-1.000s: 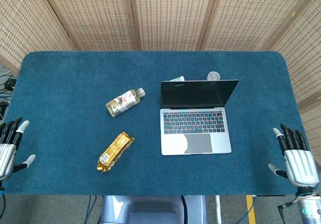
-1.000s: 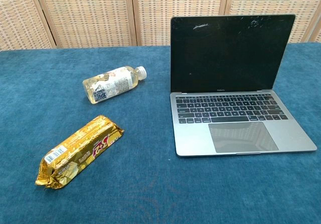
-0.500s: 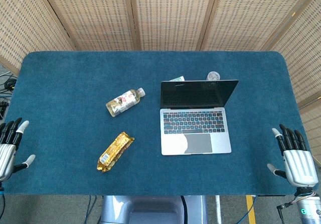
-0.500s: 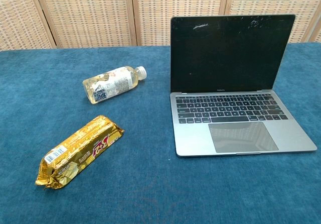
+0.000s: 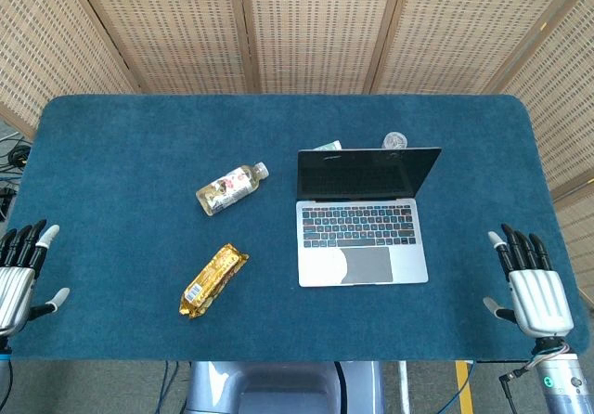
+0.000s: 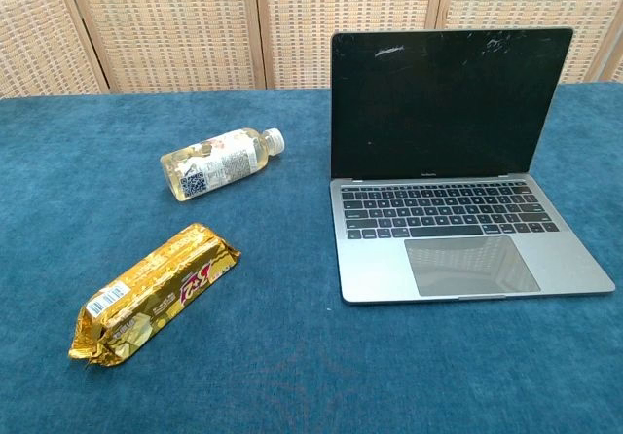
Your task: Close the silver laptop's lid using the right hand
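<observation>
The silver laptop (image 5: 363,217) stands open, its dark glossy lid upright, right of centre on the blue carpet-textured surface (image 5: 130,154). At its 3 o'clock, well apart, the right robot hand (image 5: 528,284) hovers at the edge, fingers spread, empty. The left robot hand (image 5: 20,278) is likewise spread at the far 9 o'clock edge. A clear bottle (image 5: 231,188) lies at 9 o'clock; a crinkled gold snack pack (image 5: 213,279) at 8.

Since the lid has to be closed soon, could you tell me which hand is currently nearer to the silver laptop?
The right hand is nearer, open at the table's edge just right of the silver laptop. The left hand, also open, sits at the opposite edge, far beyond the snack bar.
</observation>
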